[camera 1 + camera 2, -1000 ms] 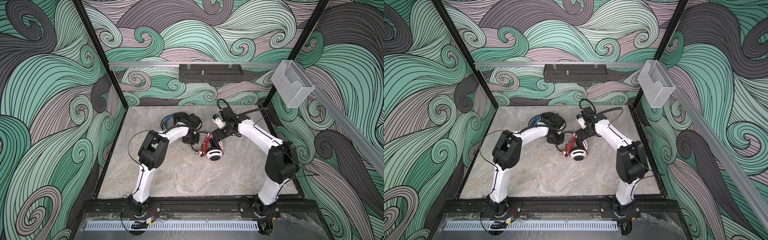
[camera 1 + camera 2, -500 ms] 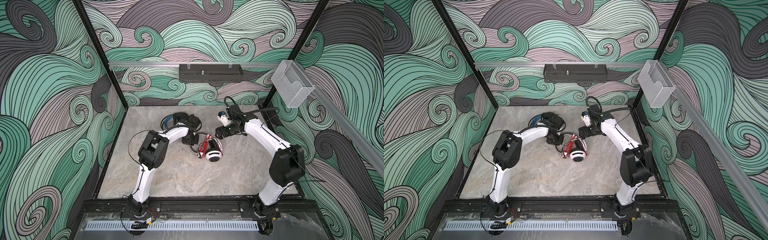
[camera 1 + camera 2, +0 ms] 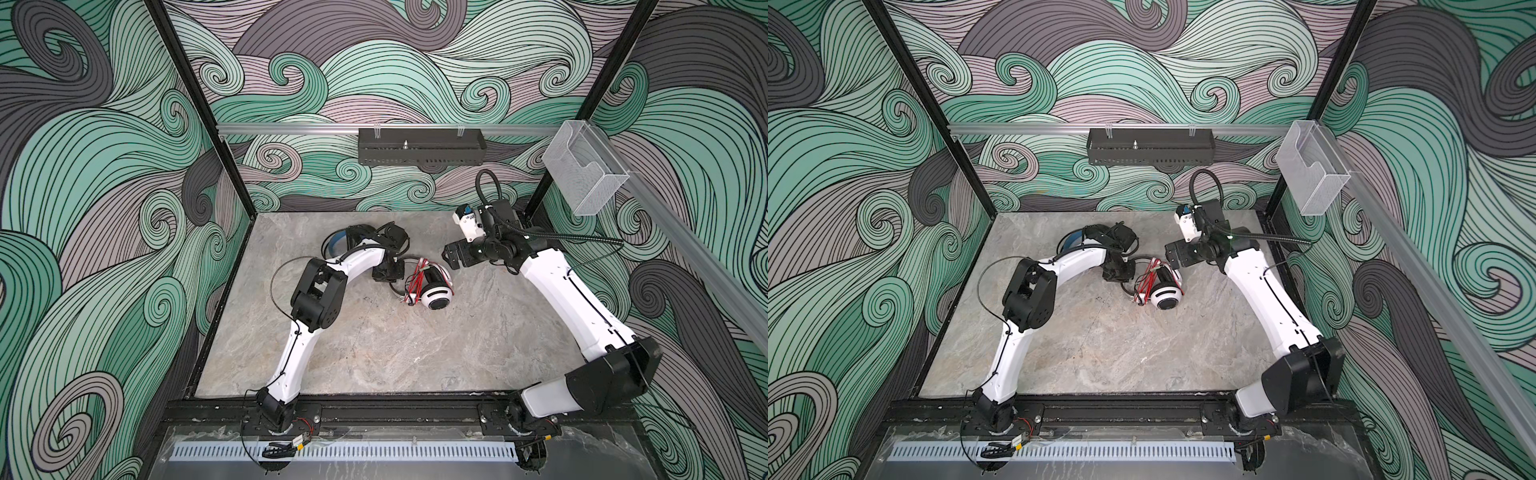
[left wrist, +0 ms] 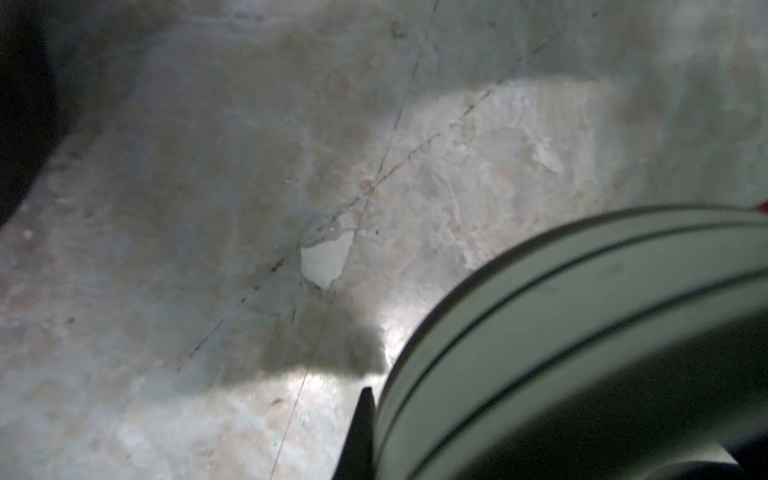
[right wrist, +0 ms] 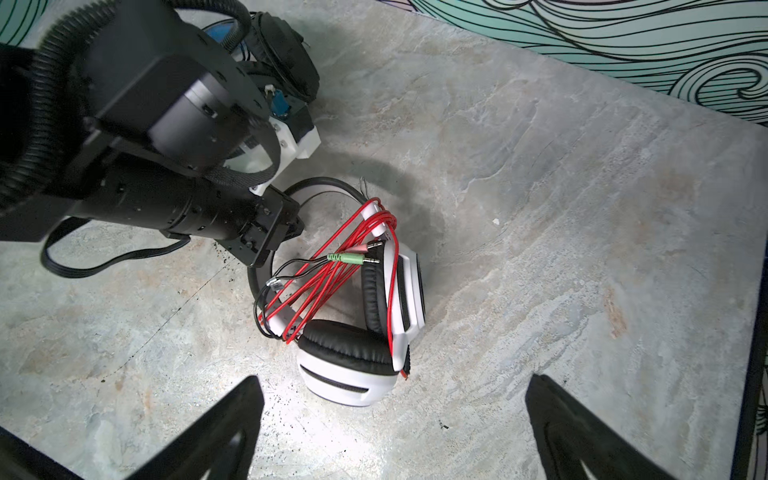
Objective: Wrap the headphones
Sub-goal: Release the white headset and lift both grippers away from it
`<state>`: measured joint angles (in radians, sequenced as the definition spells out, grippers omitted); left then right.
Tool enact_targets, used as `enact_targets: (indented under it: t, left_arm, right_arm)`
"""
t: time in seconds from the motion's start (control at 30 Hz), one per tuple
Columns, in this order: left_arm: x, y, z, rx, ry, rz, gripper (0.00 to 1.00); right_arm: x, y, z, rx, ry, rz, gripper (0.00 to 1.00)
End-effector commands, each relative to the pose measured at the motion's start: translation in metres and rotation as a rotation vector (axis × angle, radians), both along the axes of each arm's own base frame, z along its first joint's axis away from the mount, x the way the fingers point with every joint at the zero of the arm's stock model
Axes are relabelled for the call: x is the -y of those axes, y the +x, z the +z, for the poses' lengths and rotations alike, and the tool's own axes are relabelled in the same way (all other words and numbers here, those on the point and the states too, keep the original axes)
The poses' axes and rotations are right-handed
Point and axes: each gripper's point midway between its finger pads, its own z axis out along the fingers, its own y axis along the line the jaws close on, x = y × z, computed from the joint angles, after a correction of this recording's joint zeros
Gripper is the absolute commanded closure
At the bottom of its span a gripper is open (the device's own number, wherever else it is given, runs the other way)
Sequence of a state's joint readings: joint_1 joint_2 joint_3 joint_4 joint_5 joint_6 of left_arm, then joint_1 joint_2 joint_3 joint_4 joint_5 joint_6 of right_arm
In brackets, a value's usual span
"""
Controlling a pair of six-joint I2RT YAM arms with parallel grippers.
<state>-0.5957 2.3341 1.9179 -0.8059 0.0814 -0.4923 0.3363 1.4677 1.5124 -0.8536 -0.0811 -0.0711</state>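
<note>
Nearest us, the left arm (image 3: 291, 353) and the right arm (image 3: 569, 299) rise from the front rail and reach away over the grey stone-patterned counter (image 3: 374, 345).

Around mid-counter lies the white-and-black headset (image 3: 436, 293), its ear cups folded together and resting on the counter. Its red cord (image 5: 332, 266) is wound in several loops across the cups and the headband (image 4: 540, 299). The green and pink plugs (image 5: 353, 258) lie on top of the loops.

We read the left jaws as pressed together on that headband, at the end away from the cups. In the left wrist view one fingertip (image 4: 363, 419) sits against the band's edge.

Just beyond the cups, the right jaws are spread wide and hold nothing. Their fingers (image 5: 224, 424) hang above the counter, apart from the headset.

Further back, partly hidden by the left arm, the black headset (image 5: 286, 54) with its blue inner band (image 3: 336, 241) lies near the counter's far edge. On the back wall rail hangs a black tray (image 3: 419, 145). A clear bin (image 3: 582, 170) hangs at the right corner.
</note>
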Motion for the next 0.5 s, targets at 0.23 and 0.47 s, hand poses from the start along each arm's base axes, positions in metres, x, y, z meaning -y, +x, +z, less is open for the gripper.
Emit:
enact_targets:
  t: [0.23, 0.47]
  left_arm:
    - [0.01, 0.001, 0.008, -0.032, -0.073, 0.064, 0.73]
    - [0.008, 0.0, 0.033, 0.009, -0.084, 0.044, 0.54]
  right_arm:
    - [0.016, -0.004, 0.016, 0.042, -0.026, -0.038, 0.01]
    - [0.014, -0.005, 0.022, 0.051, -0.013, -0.032, 0.0]
